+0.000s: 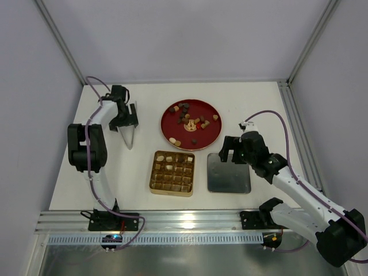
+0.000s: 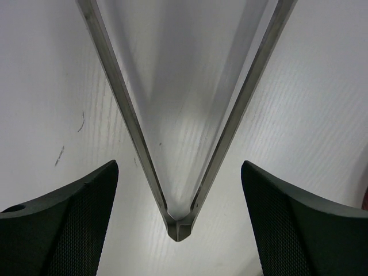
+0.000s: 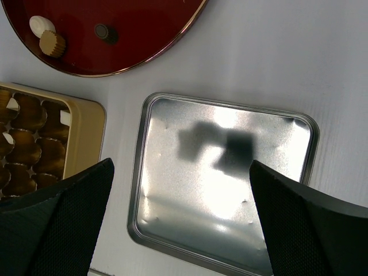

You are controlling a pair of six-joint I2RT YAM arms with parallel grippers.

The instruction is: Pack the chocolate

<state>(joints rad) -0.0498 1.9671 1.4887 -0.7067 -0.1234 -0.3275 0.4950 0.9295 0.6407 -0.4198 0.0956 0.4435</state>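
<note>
Left gripper (image 2: 178, 167) is held spread astride tongs (image 2: 179, 227), not touching, near the worktop's left edge; right gripper (image 3: 181, 167) is held spread above lid (image 3: 276, 190).

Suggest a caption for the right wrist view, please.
Open right gripper above a silver lid, beside the gold box and red plate.

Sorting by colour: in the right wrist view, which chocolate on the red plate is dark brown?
The round chocolate standing alone; the cream piece and ridged tan piece sit together left of it.
</note>
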